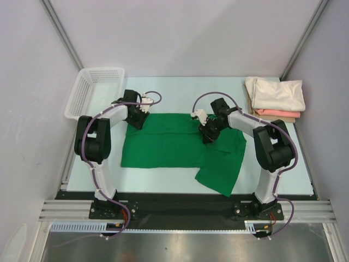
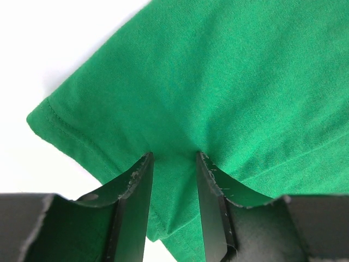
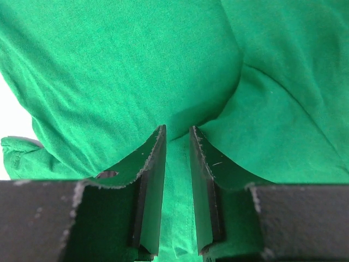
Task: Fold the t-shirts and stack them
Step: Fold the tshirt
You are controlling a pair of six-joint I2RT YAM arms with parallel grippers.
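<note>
The bright green t-shirt (image 1: 163, 144) lies spread on the table, with one part trailing toward the front right. My left gripper (image 1: 136, 121) is at its far left corner; in the left wrist view (image 2: 174, 155) its jaws are part open over the green t-shirt (image 2: 218, 82). My right gripper (image 1: 209, 135) is on the shirt's far right part; in the right wrist view (image 3: 177, 131) its jaws are closed narrowly on a ridge of the green t-shirt (image 3: 136, 65). The folded cream t-shirt (image 1: 275, 93) lies on the salmon-pink one (image 1: 275, 113) at the back right.
A white mesh basket (image 1: 95, 90) stands at the back left, close to the left arm. The pale table (image 1: 180, 87) is walled on both sides and at the back. A metal rail runs along the near edge.
</note>
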